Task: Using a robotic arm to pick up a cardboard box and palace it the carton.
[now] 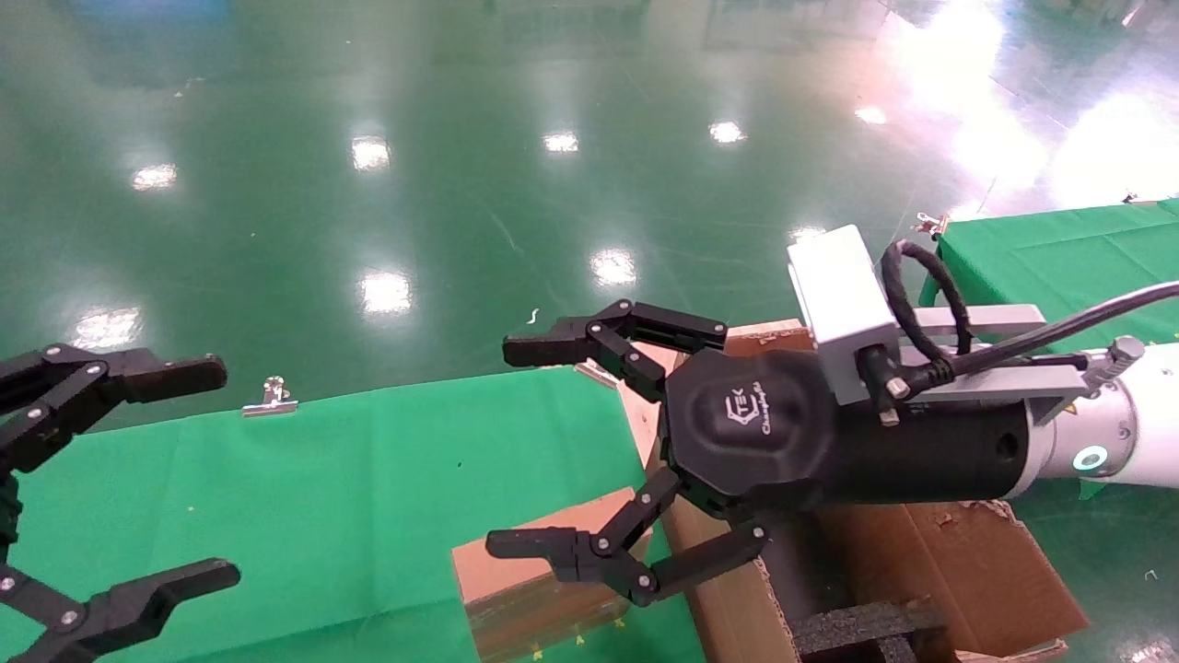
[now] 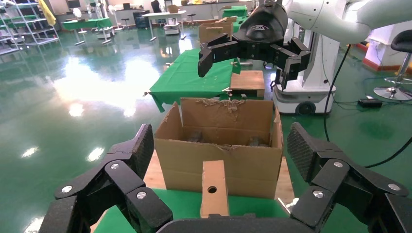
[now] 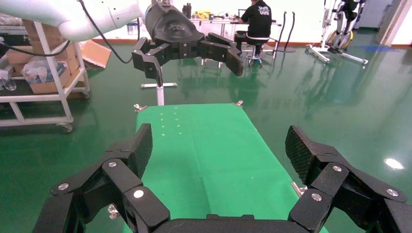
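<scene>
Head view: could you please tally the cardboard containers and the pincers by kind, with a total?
Small cardboard box: 1
Large carton: 1
Pincers: 2, the left pincer and the right pincer, both open
Total: 4

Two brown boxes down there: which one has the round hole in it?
The small cardboard box lying on the green table, just in front of the carton. The carton is far larger, open-topped with ragged flaps. Both pincers hang open above, holding nothing.

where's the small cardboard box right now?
Head view: cardboard box lies on the green table, against the carton, below the open right gripper.
</scene>
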You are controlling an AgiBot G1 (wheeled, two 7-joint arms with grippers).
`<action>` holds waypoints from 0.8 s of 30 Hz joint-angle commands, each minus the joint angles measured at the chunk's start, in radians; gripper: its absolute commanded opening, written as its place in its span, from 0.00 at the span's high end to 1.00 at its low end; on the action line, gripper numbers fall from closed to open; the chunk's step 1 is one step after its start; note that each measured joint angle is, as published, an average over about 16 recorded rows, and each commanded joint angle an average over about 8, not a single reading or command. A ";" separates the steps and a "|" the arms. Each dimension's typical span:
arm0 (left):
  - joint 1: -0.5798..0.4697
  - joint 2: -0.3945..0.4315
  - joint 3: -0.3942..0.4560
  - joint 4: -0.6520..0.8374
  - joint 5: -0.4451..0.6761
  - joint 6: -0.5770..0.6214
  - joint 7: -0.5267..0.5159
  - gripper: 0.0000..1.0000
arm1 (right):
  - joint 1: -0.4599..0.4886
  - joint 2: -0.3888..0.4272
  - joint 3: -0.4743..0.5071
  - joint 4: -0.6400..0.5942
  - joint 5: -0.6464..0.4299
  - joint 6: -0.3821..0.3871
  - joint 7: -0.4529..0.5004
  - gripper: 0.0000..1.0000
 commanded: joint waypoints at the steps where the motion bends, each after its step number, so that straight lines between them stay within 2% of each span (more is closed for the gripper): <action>1: 0.000 0.000 0.000 0.000 0.000 0.000 0.000 1.00 | 0.000 0.000 0.001 0.001 0.002 -0.001 -0.001 0.00; 5: 0.000 0.000 0.000 0.000 0.000 0.000 0.000 1.00 | 0.001 0.000 -0.008 -0.001 -0.017 0.006 0.005 0.00; 9: 0.000 0.000 0.000 0.000 0.000 0.000 0.000 1.00 | 0.020 -0.008 -0.040 -0.003 -0.082 0.013 0.018 0.00; 15: 0.000 0.000 0.000 0.000 0.000 0.000 0.000 1.00 | 0.090 -0.049 -0.124 -0.033 -0.243 -0.001 0.039 0.00; 24: 0.000 0.000 0.000 0.000 0.000 0.000 0.000 1.00 | 0.222 -0.159 -0.257 -0.156 -0.485 -0.048 0.026 0.00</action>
